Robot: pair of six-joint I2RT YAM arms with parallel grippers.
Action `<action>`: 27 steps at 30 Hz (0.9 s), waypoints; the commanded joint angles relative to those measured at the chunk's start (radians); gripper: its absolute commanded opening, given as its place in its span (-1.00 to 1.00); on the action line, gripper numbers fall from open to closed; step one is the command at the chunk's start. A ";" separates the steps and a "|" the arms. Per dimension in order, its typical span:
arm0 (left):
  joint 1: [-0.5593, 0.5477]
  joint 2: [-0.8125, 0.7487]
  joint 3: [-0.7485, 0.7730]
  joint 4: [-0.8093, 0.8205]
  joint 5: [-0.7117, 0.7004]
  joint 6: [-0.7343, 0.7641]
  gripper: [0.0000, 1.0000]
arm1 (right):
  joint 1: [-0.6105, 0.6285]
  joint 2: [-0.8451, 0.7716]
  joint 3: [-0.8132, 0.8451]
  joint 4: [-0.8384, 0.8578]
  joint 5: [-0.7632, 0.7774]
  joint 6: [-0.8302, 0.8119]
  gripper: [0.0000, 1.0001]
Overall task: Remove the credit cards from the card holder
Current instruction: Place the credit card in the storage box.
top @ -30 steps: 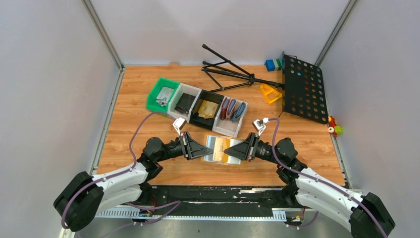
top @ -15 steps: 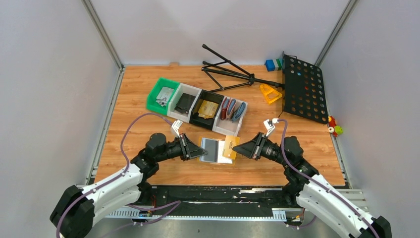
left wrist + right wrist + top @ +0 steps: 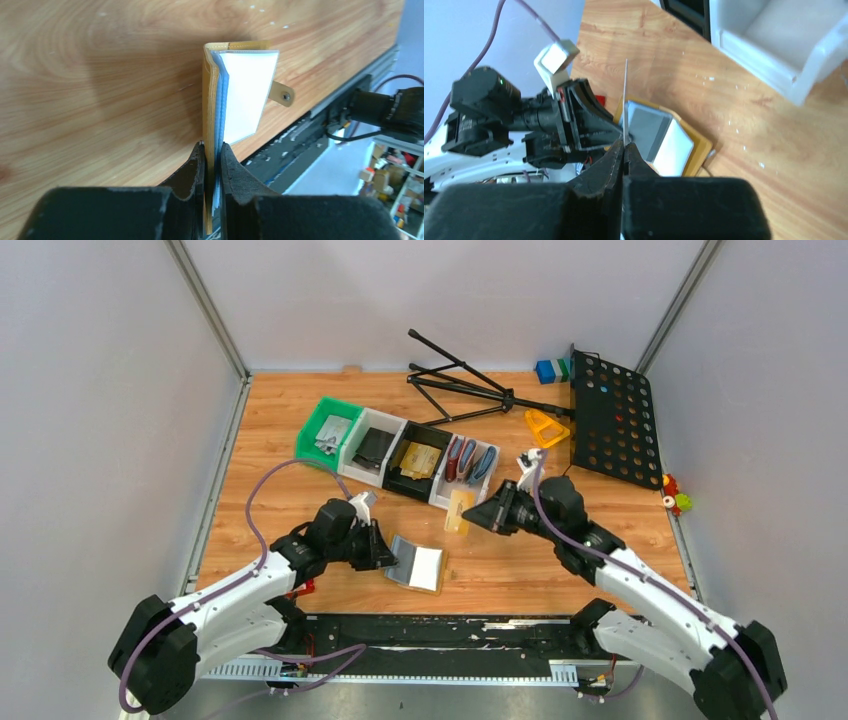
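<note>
My left gripper (image 3: pixel 385 548) pinches the open mustard-yellow bifold card holder (image 3: pixel 420 567) near the wooden worktop's (image 3: pixel 280 440) near edge. My right gripper (image 3: pixel 478 515), pressed together, clamps a thin gold-tan credit card (image 3: pixel 459 512) apart from it.

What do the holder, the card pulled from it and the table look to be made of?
The holder looks like leather or faux leather: matte mustard, with a stud tab. Its pale inner sleeves look like glossy plastic. The card is probably plastic: thin, gold-tan, and straight when seen edge-on. The table is wood or wood-look laminate, with visible grain and a slight sheen.
</note>
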 commanded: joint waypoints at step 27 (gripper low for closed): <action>0.003 0.011 0.116 -0.145 -0.143 0.143 -0.92 | 0.070 1.101 0.925 -0.097 0.527 -0.111 -1.00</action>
